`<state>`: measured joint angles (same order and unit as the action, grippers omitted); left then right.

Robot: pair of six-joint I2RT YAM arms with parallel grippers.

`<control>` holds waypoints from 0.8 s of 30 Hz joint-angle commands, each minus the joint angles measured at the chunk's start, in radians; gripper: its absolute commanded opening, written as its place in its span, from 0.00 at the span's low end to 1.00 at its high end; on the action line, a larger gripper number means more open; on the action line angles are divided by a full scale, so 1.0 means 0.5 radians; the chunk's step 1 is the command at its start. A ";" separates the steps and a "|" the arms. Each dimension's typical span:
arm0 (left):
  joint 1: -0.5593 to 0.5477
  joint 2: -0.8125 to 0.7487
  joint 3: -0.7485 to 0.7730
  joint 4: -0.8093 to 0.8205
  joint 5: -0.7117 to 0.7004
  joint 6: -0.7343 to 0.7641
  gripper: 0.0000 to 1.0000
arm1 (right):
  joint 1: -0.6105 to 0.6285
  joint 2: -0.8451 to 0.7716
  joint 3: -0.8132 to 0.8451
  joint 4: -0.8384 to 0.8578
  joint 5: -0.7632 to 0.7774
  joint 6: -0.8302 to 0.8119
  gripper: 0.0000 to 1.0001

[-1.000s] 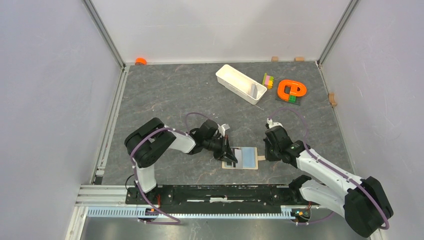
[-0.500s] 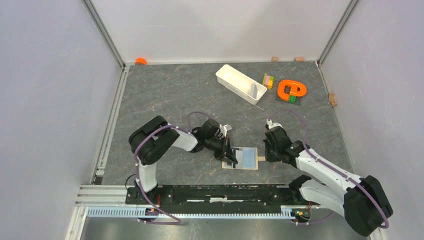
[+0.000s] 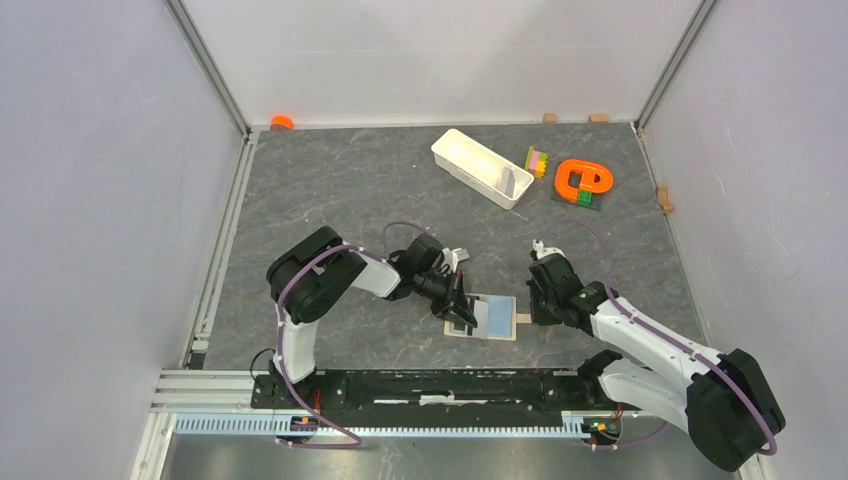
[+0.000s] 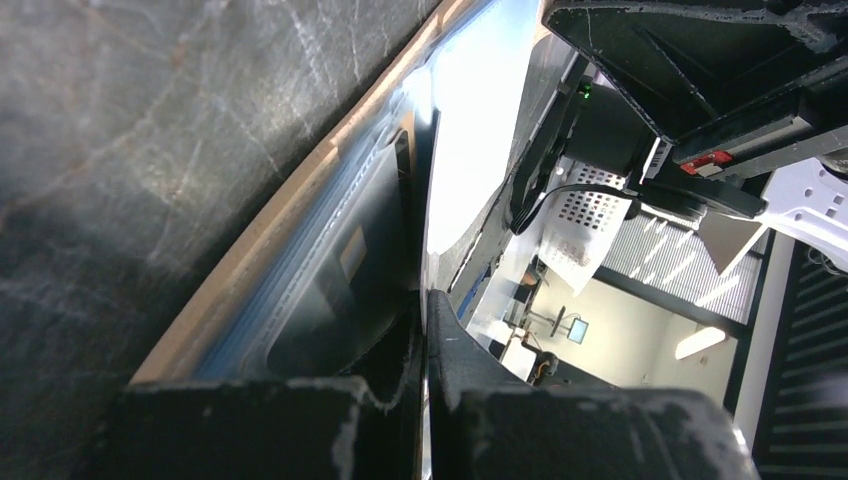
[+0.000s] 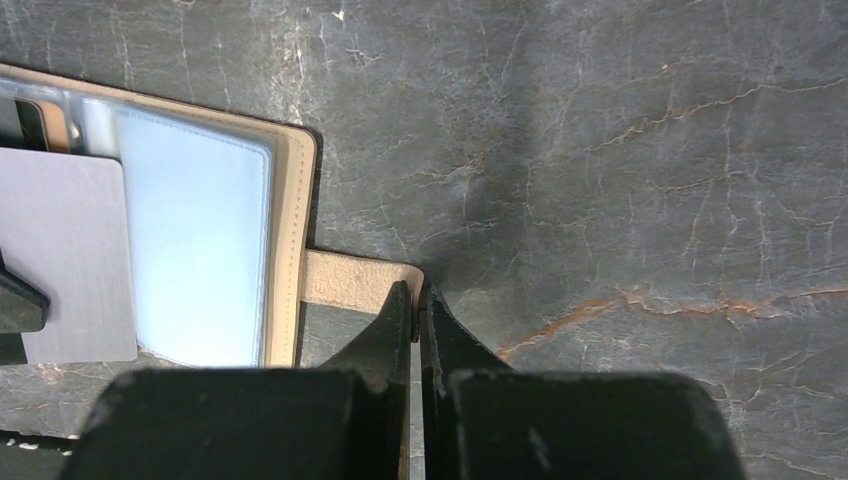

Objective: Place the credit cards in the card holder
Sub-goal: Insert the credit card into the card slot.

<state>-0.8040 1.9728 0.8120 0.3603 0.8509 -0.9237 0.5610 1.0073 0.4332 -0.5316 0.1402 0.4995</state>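
The tan card holder [image 3: 483, 317] lies open on the table between the arms, pale blue lining up. A black credit card [image 4: 340, 290] with a gold chip sits behind a clear pocket in its left half. My left gripper [image 3: 461, 303] is shut on a pale blue-grey credit card [image 5: 70, 255], seen edge-on between the jaws of the left gripper [image 4: 425, 300] and lying over the lining. My right gripper [image 5: 415, 290] is shut on the snap tab [image 5: 345, 278] at the holder's right edge; in the top view the right gripper [image 3: 531, 308] stands just right of the holder.
A long white tray [image 3: 480, 167] stands at the back, with coloured blocks [image 3: 538, 160] and an orange ring toy [image 3: 583, 180] to its right. An orange cap [image 3: 282, 122] lies in the back left corner. Small wooden blocks [image 3: 664, 197] line the walls.
The left arm's elbow has swung a little to the right and its gripper has edged right over the holder with the card. The right arm has not moved.
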 commanded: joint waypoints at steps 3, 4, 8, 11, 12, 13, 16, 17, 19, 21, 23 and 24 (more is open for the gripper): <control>0.006 0.095 0.051 -0.141 -0.048 0.186 0.02 | 0.004 0.017 -0.018 0.008 0.027 -0.002 0.00; 0.006 0.097 0.056 -0.142 -0.046 0.192 0.02 | 0.004 0.017 -0.020 0.008 0.025 0.001 0.00; 0.029 0.111 0.070 -0.137 -0.051 0.206 0.02 | 0.005 0.017 -0.015 0.005 0.024 0.001 0.00; 0.040 0.124 0.083 -0.110 -0.030 0.212 0.02 | 0.004 0.017 -0.018 0.000 0.026 0.001 0.00; 0.040 0.132 0.095 -0.110 -0.009 0.219 0.02 | 0.004 0.019 -0.020 0.002 0.025 0.001 0.00; 0.040 0.139 0.108 -0.112 0.009 0.226 0.02 | 0.004 0.024 -0.020 0.002 0.023 0.001 0.00; 0.040 0.149 0.143 -0.154 0.038 0.262 0.02 | 0.004 0.031 -0.018 0.004 0.024 -0.002 0.00; 0.040 0.148 0.152 -0.166 0.039 0.271 0.02 | 0.004 0.033 -0.019 0.005 0.025 -0.001 0.00; 0.042 0.149 0.171 -0.205 0.033 0.294 0.02 | 0.006 0.028 -0.020 0.005 0.025 0.004 0.00; 0.050 0.149 0.177 -0.232 0.013 0.302 0.02 | 0.005 0.026 -0.016 -0.001 0.025 0.003 0.00; 0.077 0.140 0.168 -0.235 -0.018 0.295 0.02 | 0.006 0.023 -0.013 -0.004 0.026 0.004 0.00; 0.090 0.141 0.162 -0.235 -0.026 0.295 0.02 | 0.005 0.021 -0.012 -0.009 0.027 0.004 0.00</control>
<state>-0.7845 2.0197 0.8856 0.2916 0.9165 -0.8371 0.5610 1.0142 0.4297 -0.5285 0.1398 0.4995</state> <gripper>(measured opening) 0.036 0.022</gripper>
